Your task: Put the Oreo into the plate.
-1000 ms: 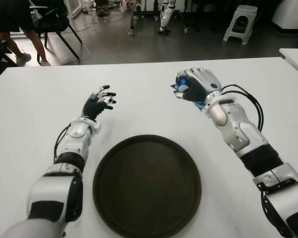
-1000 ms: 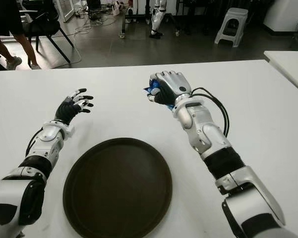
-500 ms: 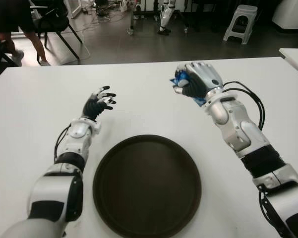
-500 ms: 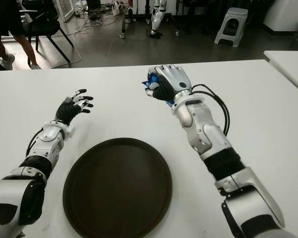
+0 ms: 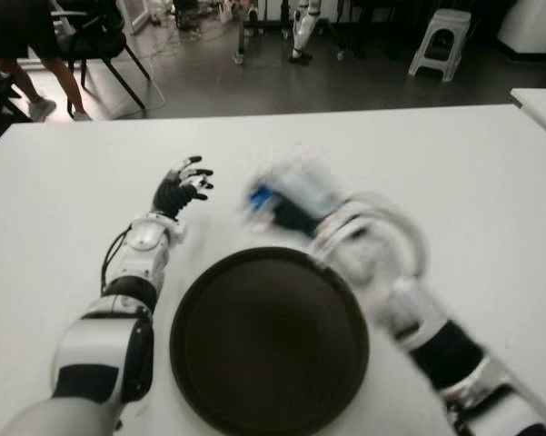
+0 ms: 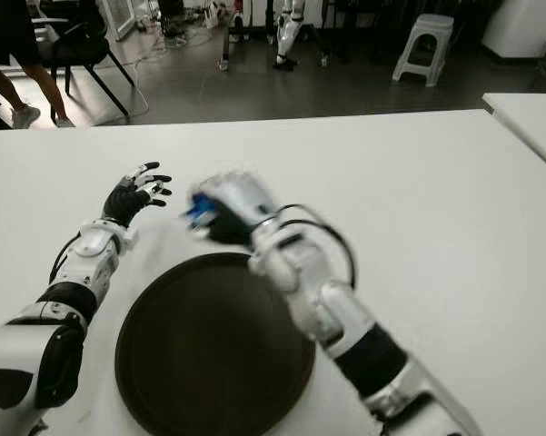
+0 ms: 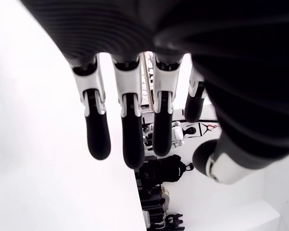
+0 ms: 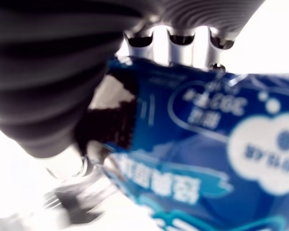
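My right hand [image 5: 286, 202] is blurred with motion above the far rim of the round dark plate [image 5: 269, 338], and its fingers are curled around the blue Oreo packet [image 5: 259, 199]. In the right wrist view the blue wrapper [image 8: 207, 159] fills the frame under the curled fingers [image 8: 180, 45]. My left hand [image 5: 182, 186] shows to the left of the plate with its fingers [image 7: 127, 130] spread and nothing in them.
The white table [image 5: 491, 182] stretches to both sides of the plate. Beyond its far edge are a chair [image 5: 95, 41], a person's legs [image 5: 45, 86], a white stool [image 5: 441, 41] and another table corner [image 5: 541, 104] at the right.
My right hand has swung left and nearer with the Oreo packet, from the table's far right-centre to above the plate's far rim. The left hand has stayed in place.
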Controlling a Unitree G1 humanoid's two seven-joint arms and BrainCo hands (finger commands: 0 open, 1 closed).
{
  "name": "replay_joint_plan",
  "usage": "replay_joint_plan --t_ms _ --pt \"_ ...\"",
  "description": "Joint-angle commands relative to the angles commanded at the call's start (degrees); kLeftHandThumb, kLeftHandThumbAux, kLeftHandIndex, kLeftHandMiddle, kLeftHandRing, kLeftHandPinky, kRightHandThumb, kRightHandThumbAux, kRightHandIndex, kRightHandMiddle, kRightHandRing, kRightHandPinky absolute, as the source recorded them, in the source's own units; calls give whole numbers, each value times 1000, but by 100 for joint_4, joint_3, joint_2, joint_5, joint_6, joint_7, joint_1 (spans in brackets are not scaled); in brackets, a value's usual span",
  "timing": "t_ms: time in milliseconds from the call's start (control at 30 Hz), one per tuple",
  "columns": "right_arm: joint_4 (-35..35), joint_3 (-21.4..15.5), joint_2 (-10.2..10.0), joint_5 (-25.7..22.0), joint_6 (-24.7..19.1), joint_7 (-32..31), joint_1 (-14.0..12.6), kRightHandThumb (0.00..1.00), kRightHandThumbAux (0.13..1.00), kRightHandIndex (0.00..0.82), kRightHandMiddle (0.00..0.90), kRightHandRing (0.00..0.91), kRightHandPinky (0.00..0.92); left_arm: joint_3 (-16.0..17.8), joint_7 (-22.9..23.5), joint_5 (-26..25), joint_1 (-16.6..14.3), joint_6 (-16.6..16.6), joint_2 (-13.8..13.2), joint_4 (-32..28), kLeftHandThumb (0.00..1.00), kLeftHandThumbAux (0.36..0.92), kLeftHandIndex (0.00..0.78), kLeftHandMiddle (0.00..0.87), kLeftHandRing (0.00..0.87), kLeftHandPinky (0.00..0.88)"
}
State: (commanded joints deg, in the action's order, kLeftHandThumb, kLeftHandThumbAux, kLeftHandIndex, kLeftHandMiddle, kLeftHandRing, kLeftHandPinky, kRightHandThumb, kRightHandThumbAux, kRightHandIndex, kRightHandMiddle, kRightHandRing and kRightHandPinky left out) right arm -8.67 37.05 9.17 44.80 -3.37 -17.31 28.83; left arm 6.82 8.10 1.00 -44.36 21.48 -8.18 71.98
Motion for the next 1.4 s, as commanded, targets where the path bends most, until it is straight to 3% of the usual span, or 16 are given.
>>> replay_joint_plan --t_ms 400,600,733,967,1100,1267,1400 --pt "188 255 225 -645 817 -1609 323 701 730 421 594 634 645 -15 -11 35 0 68 36 -5 174 607 166 314 363 405" --pt "166 182 589 -1603 1544 -2512 540 703 729 421 632 666 671 -18 -1 32 7 79 47 -8 163 596 167 315 366 401" --pt "97 142 730 -1954 1689 -2906 599 707 727 421 666 703 726 -23 6 37 9 82 49 -11 161 599 167 311 356 383" --pt "8 86 785 -2104 1444 -3225 544 710 727 419 684 727 744 -58 -33 83 20 115 51 -23 155 620 167 310 350 380" --pt "-174 -61 951 -2140 1334 -3347 483 708 730 415 650 693 705 -76 -58 98 18 98 52 -23 155 636 164 306 346 375" --pt "-149 -3 905 -2065 1288 -3414 596 710 733 409 622 669 693 -77 -61 90 12 77 58 -24 154 640 164 305 349 388" --pt "220 126 827 -1823 1573 -3113 574 709 733 410 598 640 657 -69 -57 76 10 71 63 -21 157 643 162 307 360 405"
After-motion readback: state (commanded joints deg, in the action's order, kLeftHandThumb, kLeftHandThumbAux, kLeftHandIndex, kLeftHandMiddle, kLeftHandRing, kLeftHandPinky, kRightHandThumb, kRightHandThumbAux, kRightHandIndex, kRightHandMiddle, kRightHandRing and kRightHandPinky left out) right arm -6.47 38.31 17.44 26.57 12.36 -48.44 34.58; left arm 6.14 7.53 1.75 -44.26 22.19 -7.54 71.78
